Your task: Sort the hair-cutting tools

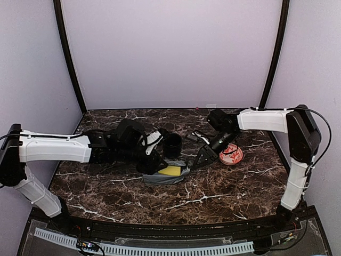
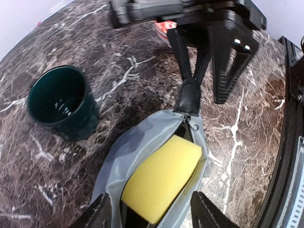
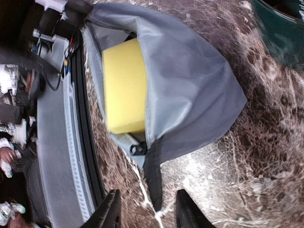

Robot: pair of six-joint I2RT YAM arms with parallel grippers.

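The risk here is a pull with nothing to brace it. The right pincer (image 3: 148,205) is half open, its jaws either side of the black pull tab (image 3: 153,178) of the grey pouch (image 2: 142,142), with a gap on both sides, so it holds nothing yet. The left pincer (image 2: 153,211) stands wide at the bottom of its own view, flanking the pouch's other end without clamping it. If the right jaws close and tug, I judge the light pouch would slide across the slick surface (image 1: 224,197) rather than let the zip run. It might also nudge the dark green cup (image 2: 59,102) just beside it at the left of the left wrist frame. The yellow sponge (image 2: 161,178) fills the open mouth and could snag the zip or block anything pushed in. The two arms meet closely at centre frame, so a small error could knock them together. The hair-cutting tools are hard to find. The small dark shapes (image 1: 195,136) between the cup and the right arm are only parts of the right pincer. A red-and-white plate (image 1: 231,154) sits right of centre. The surface is dark brown marble with white veins, enclosed by pale lilac walls (image 1: 170,53) and black poles (image 1: 69,58).
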